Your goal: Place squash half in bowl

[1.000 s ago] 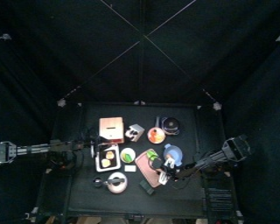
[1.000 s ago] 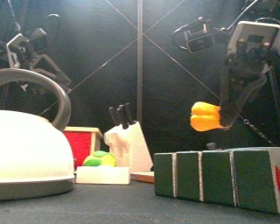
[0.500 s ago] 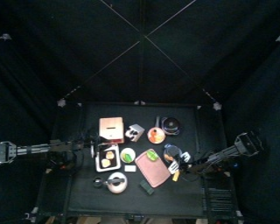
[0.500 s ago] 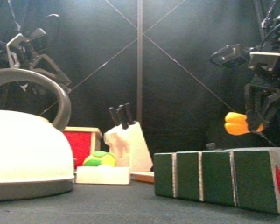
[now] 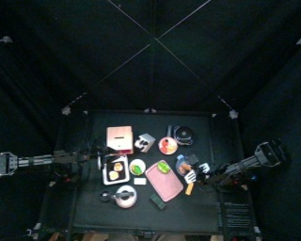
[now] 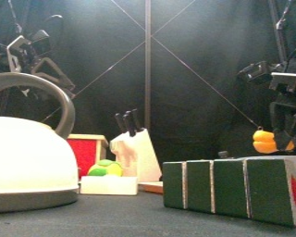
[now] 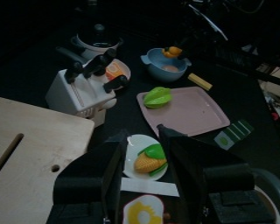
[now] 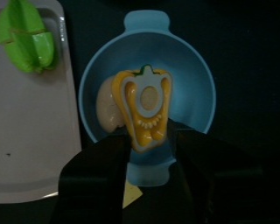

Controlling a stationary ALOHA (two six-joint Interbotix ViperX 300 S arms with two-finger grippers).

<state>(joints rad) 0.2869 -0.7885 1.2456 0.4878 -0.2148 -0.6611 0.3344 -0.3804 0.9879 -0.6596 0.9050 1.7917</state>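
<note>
In the right wrist view, the yellow-orange squash half shows cut face up, framed by the blue bowl. My right gripper is shut on the squash's lower end. In the front view the squash hangs low at the right, and the bowl is hidden behind the green boxes. In the top view the bowl sits at the table's right with the right gripper over it. I cannot tell whether the squash touches the bowl. My left gripper is open and empty above a small white tray.
A pink cutting board with a green vegetable half lies beside the bowl. A white knife block, a wooden-topped red box and a white tray of food are near the left arm. A kettle and green boxes stand at the front.
My right gripper has carried the squash half to the right and slightly downward, to low over the blue bowl. The left arm has not moved.
</note>
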